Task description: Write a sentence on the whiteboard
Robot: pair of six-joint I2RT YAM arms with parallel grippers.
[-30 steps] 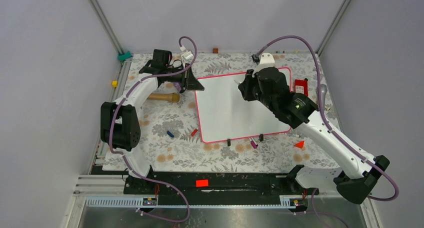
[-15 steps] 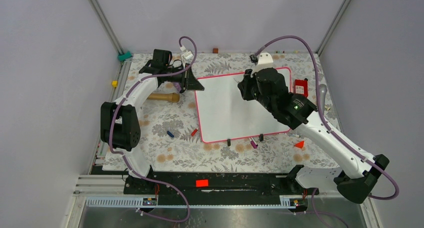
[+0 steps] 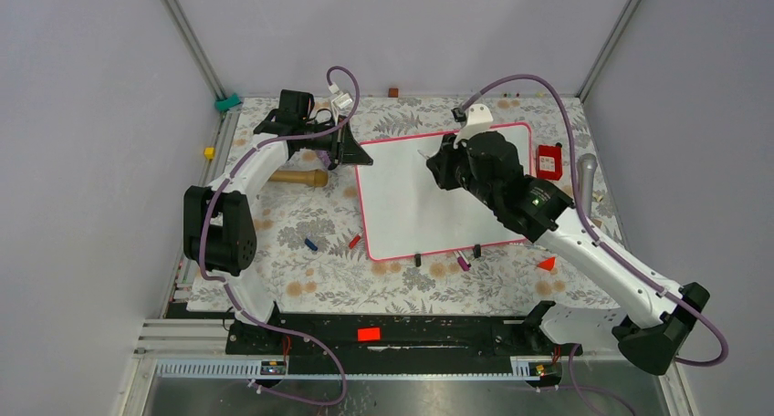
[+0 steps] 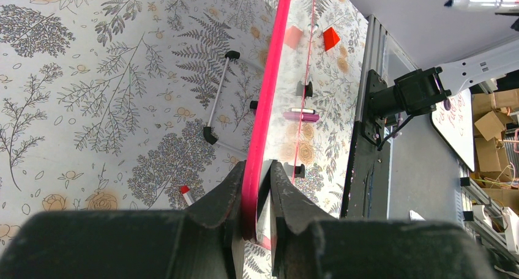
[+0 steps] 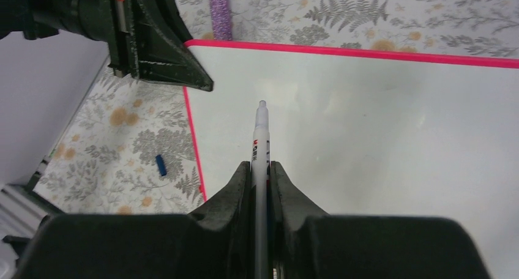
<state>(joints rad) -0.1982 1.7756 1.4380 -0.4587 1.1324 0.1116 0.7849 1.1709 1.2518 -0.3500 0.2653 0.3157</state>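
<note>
The pink frame of the whiteboard (image 4: 269, 77) is being pinched at the board's far left corner by the left gripper (image 4: 257, 169), whose jaws are standing only a sliver apart, one on each side of the rim. A white marker (image 5: 261, 138) is being clamped by the nearly closed right gripper (image 5: 261, 169), with its tip pointing out over the board's glossy surface near the left edge; whether the tip is touching cannot be told. The board is being shown held tilted over the floral tablecloth (image 3: 310, 279) in mid-table, with its black clips (image 3: 418, 260) on the near edge. Much of its right half is being covered by the right arm in the top view. Red print on the marker's barrel is being cut off by the fingers and cannot be read.
</note>
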